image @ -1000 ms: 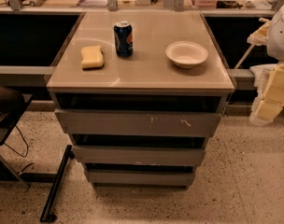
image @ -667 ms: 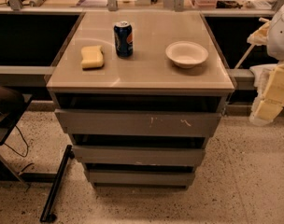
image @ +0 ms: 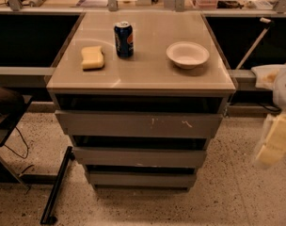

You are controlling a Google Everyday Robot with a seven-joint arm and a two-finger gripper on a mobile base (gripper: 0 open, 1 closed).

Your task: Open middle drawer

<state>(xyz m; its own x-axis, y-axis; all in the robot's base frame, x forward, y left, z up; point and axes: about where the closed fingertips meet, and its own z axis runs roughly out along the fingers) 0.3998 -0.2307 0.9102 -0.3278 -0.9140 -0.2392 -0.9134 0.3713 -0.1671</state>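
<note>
The middle drawer (image: 139, 157) is the plain grey front between the larger scratched front (image: 139, 125) above and the narrowest front (image: 141, 179) below, on a cabinet under a beige top. All three fronts sit stepped back one under the other, with dark gaps between them. My gripper (image: 275, 141) shows as a blurred pale yellow shape at the right edge of the view. It hangs off to the right of the cabinet at about the height of the top two fronts, and touches no drawer.
On the cabinet top (image: 147, 74) sit a yellow sponge (image: 92, 57), a blue soda can (image: 123, 39) and a white bowl (image: 187, 54). A black stand leg (image: 57, 185) slants across the speckled floor at the lower left. Dark counters flank the cabinet.
My arm and gripper have dropped lower along the right edge and now look blurred. The drawers and the things on top have not moved.
</note>
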